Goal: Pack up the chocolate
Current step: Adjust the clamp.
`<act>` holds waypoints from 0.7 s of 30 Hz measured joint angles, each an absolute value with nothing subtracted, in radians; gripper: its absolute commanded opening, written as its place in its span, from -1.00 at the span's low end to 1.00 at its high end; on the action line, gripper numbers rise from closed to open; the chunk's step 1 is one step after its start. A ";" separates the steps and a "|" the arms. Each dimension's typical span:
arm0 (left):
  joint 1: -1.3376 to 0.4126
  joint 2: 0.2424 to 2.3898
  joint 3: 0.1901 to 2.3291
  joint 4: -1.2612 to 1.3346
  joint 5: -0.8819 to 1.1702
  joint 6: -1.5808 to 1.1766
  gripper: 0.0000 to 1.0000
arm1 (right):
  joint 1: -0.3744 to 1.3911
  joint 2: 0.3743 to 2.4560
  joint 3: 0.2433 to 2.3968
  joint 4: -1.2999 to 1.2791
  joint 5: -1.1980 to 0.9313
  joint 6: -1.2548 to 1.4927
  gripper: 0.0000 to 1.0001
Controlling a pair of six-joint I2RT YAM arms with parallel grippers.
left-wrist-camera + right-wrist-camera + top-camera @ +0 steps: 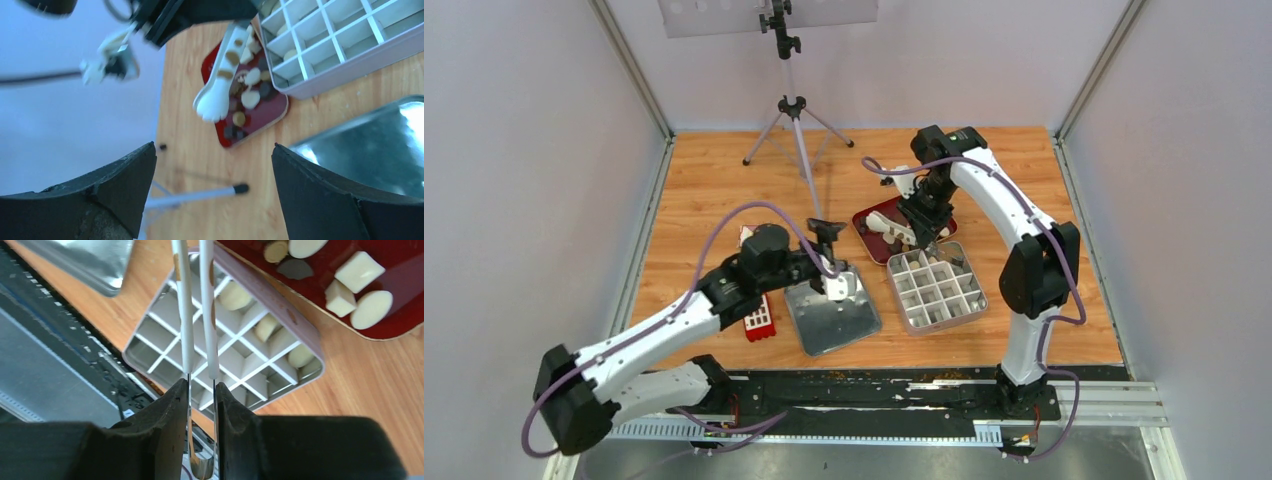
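Probably lab: white walls (pixel 524 150), tripod (pixel 792 108).

No text or number can be read.
The small red plastic block (pixel 759 318) at the near left shows only white squares; the marks on the grey panel (pixel 724 15) at the far side are too faint to read.

Bright even light, glaring metal tray (pixel 370 150) — blurred foregrounds

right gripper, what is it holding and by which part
The right gripper holds a pair of white tongs, pinching both arms together near their joined back end.
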State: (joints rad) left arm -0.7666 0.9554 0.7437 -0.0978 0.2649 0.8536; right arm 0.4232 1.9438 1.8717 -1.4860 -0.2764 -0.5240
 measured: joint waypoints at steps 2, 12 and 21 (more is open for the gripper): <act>-0.825 1.045 0.763 -0.028 0.276 0.959 0.85 | 0.423 1.913 1.871 -1.497 -0.323 -0.521 -0.49; -0.902 1.480 0.903 0.252 0.198 1.182 0.71 | 0.423 1.816 1.843 -1.541 -0.473 -0.515 -0.48; -0.914 1.523 0.964 0.273 0.179 1.233 -0.09 | 0.419 1.763 1.809 -1.545 -0.524 -0.506 -0.33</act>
State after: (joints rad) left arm -0.9142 1.5230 0.9642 0.2726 0.1791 1.2331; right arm 0.4194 1.7630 1.8091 -1.5452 -0.5236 -0.5064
